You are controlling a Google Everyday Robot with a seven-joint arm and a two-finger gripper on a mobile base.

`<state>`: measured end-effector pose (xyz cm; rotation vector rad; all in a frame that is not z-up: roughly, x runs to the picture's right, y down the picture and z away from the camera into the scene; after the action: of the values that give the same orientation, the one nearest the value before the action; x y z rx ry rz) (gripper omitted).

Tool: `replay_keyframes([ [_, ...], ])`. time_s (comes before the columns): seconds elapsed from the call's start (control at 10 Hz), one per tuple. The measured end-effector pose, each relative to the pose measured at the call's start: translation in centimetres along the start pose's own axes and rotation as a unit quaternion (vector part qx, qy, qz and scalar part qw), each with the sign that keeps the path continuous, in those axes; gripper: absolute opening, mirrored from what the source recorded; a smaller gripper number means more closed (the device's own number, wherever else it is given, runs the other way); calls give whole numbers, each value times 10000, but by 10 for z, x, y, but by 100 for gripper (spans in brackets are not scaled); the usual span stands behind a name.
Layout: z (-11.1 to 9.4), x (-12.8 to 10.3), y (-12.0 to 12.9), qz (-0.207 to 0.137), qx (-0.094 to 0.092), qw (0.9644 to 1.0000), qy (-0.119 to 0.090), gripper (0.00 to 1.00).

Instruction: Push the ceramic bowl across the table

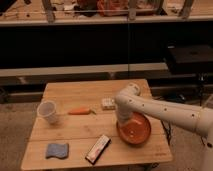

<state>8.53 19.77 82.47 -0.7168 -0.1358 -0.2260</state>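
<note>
The orange-red ceramic bowl sits on the right part of the light wooden table, near its right edge. My gripper hangs from the white arm that reaches in from the right and bends downward. It is at the bowl's left rim, touching or just above it. The arm's end hides part of that rim.
A translucent white cup stands at the left. An orange carrot lies mid-table, with a small white box to its right. A blue sponge and a flat white packet with dark edges lie near the front edge.
</note>
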Motion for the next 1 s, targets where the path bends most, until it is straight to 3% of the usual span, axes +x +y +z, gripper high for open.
replay_keyframes([
  [0.1,12,-14,-2,52,-361,9993,-31,1],
  [0.3,19,-34,-5,43,-662,9978,-89,1],
  [0.7,24,-67,-2,-265,-919,9950,-286,1],
  [1.0,28,-89,2,-600,-983,9927,-361,1],
])
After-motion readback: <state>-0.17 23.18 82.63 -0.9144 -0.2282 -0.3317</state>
